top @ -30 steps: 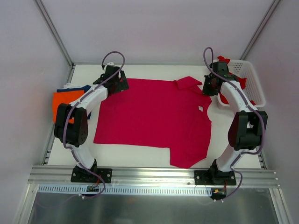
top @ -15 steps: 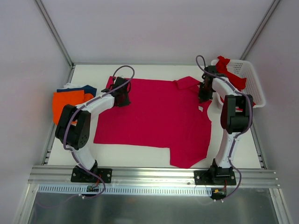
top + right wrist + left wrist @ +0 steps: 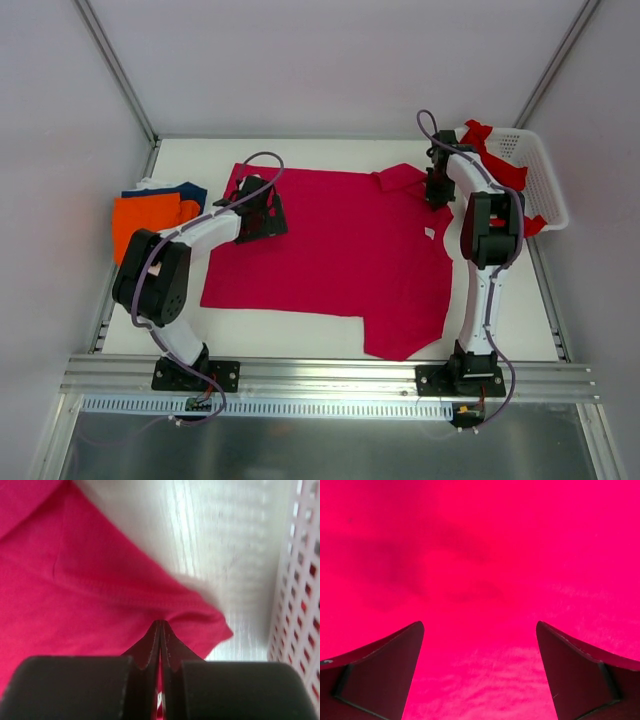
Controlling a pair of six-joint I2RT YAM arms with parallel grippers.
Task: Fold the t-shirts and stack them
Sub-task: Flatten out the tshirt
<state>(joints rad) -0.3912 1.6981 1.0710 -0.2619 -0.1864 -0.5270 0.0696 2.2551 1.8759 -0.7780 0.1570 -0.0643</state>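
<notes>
Magenta t-shirt (image 3: pixel 330 250) lies spread flat on the white surface (image 3: pixel 330 150), centre of frame.

Left claw (image 3: pixel 480 625): released, fingers (image 3: pixel 390 665) wide apart, low over the shirt's upper-left area; cloth fills the wrist view, nothing between the fingers.

Right claw (image 3: pixel 160 627): clenched, tips together on a raised pucker of the shirt's shoulder at its upper-right corner, just beside the white lattice basket (image 3: pixel 548 200).

Red t-shirt (image 3: pixel 500 165) sits in the basket, upper right. Orange t-shirt (image 3: pixel 140 222) and navy t-shirt (image 3: pixel 190 190) are folded at the left edge, apart from both claws.
</notes>
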